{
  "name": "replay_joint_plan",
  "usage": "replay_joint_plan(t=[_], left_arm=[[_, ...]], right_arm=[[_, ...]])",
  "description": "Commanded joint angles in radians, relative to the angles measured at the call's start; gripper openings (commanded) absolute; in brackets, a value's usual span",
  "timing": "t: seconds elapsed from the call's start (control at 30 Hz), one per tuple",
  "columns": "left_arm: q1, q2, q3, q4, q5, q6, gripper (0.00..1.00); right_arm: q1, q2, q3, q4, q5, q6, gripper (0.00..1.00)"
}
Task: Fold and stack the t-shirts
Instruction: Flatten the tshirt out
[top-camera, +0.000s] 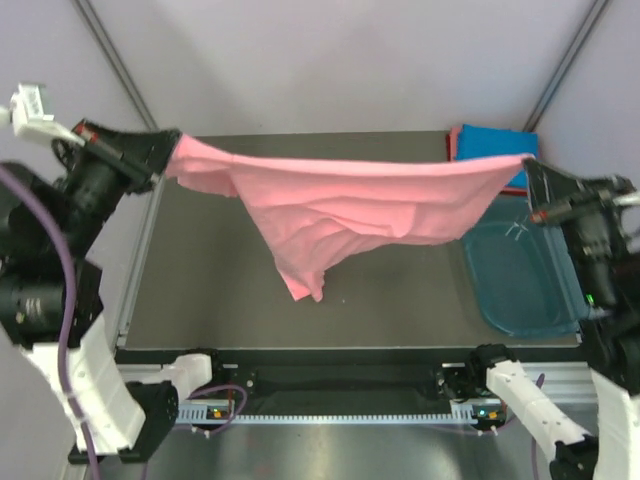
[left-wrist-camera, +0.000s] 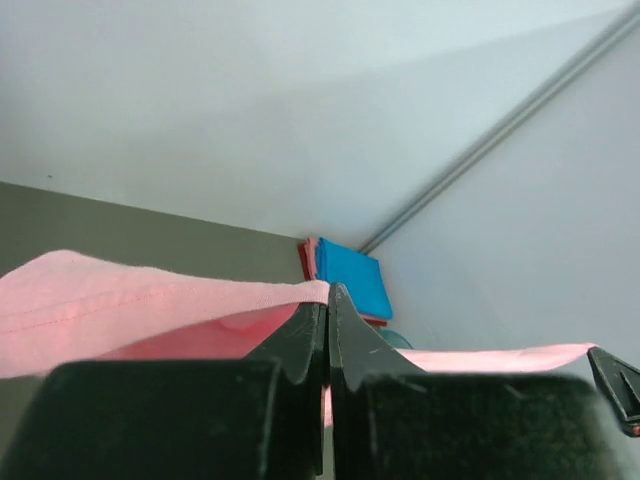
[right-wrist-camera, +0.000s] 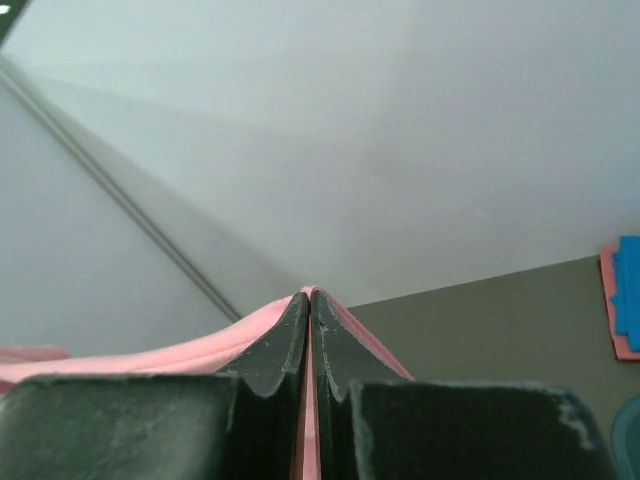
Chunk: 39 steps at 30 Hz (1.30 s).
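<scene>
The salmon-pink t-shirt (top-camera: 350, 205) hangs stretched in the air above the table between both grippers, its loose middle drooping to a point. My left gripper (top-camera: 170, 155) is shut on its left corner; in the left wrist view (left-wrist-camera: 328, 300) the cloth (left-wrist-camera: 120, 300) runs off to the left. My right gripper (top-camera: 530, 175) is shut on its right corner; the right wrist view (right-wrist-camera: 310, 305) shows pink cloth (right-wrist-camera: 200, 340) pinched between the jaws. The folded bright blue t-shirt (top-camera: 495, 145) lies on the folded reddish-pink t-shirt (top-camera: 455, 145) at the far right corner; the blue one also shows in the left wrist view (left-wrist-camera: 350, 275).
A translucent teal plastic tub (top-camera: 520, 275) sits on the right side of the dark table (top-camera: 200, 290). Grey enclosure walls and slanted frame bars stand behind. The arm bases and a toothed rail run along the near edge.
</scene>
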Motion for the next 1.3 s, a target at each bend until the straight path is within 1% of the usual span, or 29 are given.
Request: replay_joint_plan(t=[0.0,0.03,0.07,0.1,0.13,0.17,0.2,0.27,0.3,0.33,0.37,0.4,0.43,0.47,0.5,0.53,0.57,0.6,0.63,0.67,0.7,0.77,0.8,0.83,0.9,1.0,1.07,1.13,1.27], left_arm=[[0.0,-0.1,0.027,-0.174,0.041,0.008,0.0],[0.002,-0.117,0.014,-0.185,0.033,0.011,0.0],[0.003,-0.128,-0.053,-0.186,0.029,0.015,0.0],[0.003,-0.131,-0.094,-0.189,0.019,0.027,0.0],[0.002,-0.125,-0.137,-0.188,0.006,0.035,0.0],[0.003,-0.121,-0.224,-0.163,0.004,0.04,0.0],[0.002,-0.099,-0.24,-0.162,0.009,0.037,0.0],[0.003,-0.073,-0.224,-0.134,0.015,0.025,0.0],[0.002,-0.031,-0.152,-0.14,0.001,0.021,0.0],[0.003,0.002,-0.094,-0.161,-0.019,0.029,0.0],[0.002,0.032,0.003,-0.183,-0.049,0.04,0.0],[0.003,0.08,0.016,-0.194,-0.085,0.05,0.0],[0.003,0.105,0.019,-0.198,-0.09,0.055,0.0],[0.003,0.129,0.049,-0.214,-0.073,0.055,0.0],[0.002,0.17,0.071,-0.227,-0.004,0.049,0.0],[0.003,0.171,0.079,-0.208,0.011,0.038,0.0],[0.0,0.157,0.016,-0.165,0.015,0.029,0.0],[0.0,0.107,-0.037,-0.115,-0.01,0.02,0.0],[0.002,0.099,-0.064,-0.084,-0.028,0.02,0.0],[0.002,0.103,-0.041,-0.096,-0.028,0.029,0.0],[0.002,0.131,-0.011,-0.115,-0.019,0.046,0.0],[0.002,0.157,0.046,-0.145,-0.014,0.058,0.0],[0.002,0.162,0.047,-0.142,-0.014,0.06,0.0],[0.002,0.162,0.045,-0.142,-0.016,0.063,0.0],[0.002,0.151,0.04,-0.154,-0.034,0.081,0.0],[0.002,0.134,0.065,-0.185,-0.096,0.101,0.0],[0.002,0.122,0.115,-0.209,-0.148,0.104,0.0],[0.002,0.11,0.163,-0.241,-0.166,0.104,0.0],[0.0,0.038,0.194,-0.248,-0.125,0.075,0.0]], right_arm=[[-0.006,-0.184,0.002,-0.073,-0.083,-0.04,0.0],[-0.005,-0.229,-0.037,-0.039,-0.057,-0.031,0.0],[-0.006,-0.256,-0.133,-0.008,-0.037,-0.014,0.0],[-0.006,-0.251,-0.167,0.006,-0.023,0.015,0.0],[-0.008,-0.219,-0.186,-0.018,0.003,0.024,0.0],[-0.006,-0.183,-0.19,-0.014,-0.018,0.029,0.0],[-0.006,-0.11,-0.186,0.001,-0.07,0.035,0.0],[-0.008,-0.038,-0.09,-0.002,-0.119,0.038,0.0],[-0.008,0.034,-0.028,-0.028,-0.129,0.017,0.0],[-0.006,0.058,0.075,-0.058,-0.127,0.004,0.0],[-0.008,0.065,0.052,-0.002,-0.103,-0.014,0.0],[-0.006,0.081,-0.006,0.062,-0.133,0.019,0.0],[-0.008,0.125,0.048,0.032,-0.14,0.024,0.0],[-0.008,0.177,0.137,-0.123,-0.178,-0.02,0.0],[-0.003,0.224,0.209,-0.162,-0.214,-0.035,0.0],[0.0,0.201,0.183,-0.142,-0.18,-0.039,0.0],[0.006,0.159,0.087,-0.061,-0.151,-0.028,0.0],[0.006,0.126,0.026,0.054,-0.149,-0.005,0.0],[0.005,0.159,0.117,-0.01,-0.15,-0.02,0.0],[0.006,0.195,0.192,-0.096,-0.166,-0.07,0.0],[0.005,0.22,0.243,-0.148,-0.152,-0.081,0.0],[0.006,0.17,0.189,-0.054,-0.128,-0.088,0.0],[0.005,0.176,0.185,-0.055,-0.108,-0.097,0.0],[0.005,0.191,0.223,-0.077,-0.106,-0.103,0.0],[0.005,0.211,0.239,-0.089,-0.124,-0.103,0.0],[0.005,0.176,0.175,-0.06,-0.121,-0.082,0.0],[0.005,0.142,0.161,-0.081,-0.109,-0.077,0.0],[0.005,0.107,0.155,-0.104,-0.098,-0.079,0.0],[0.005,-0.002,0.185,-0.196,-0.103,-0.075,0.0]])
